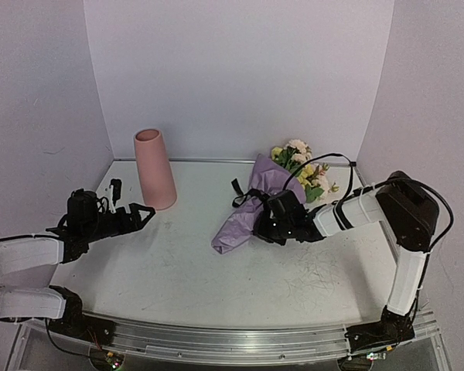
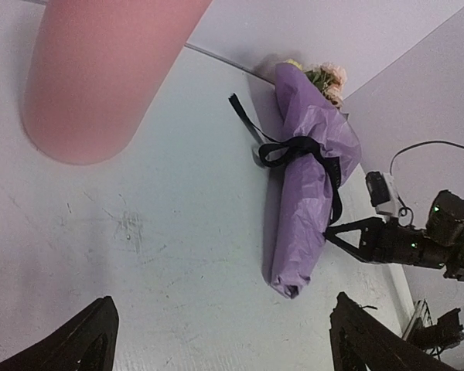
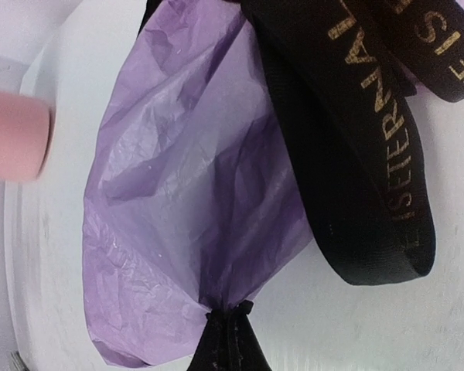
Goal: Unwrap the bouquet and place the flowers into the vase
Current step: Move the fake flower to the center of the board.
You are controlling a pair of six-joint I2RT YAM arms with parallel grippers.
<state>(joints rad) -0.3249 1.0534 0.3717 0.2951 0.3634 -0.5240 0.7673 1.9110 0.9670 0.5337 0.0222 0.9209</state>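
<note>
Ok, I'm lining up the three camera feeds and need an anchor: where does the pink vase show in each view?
Top external: the vase stands upright left of centre, near the back wall.
Left wrist: the vase fills the upper left corner, large and close.
Right wrist: only a blurred pink piece of it shows at the left edge.
Shared landmark: the bouquet, in lilac paper, lies right of the vase in all three.
</note>
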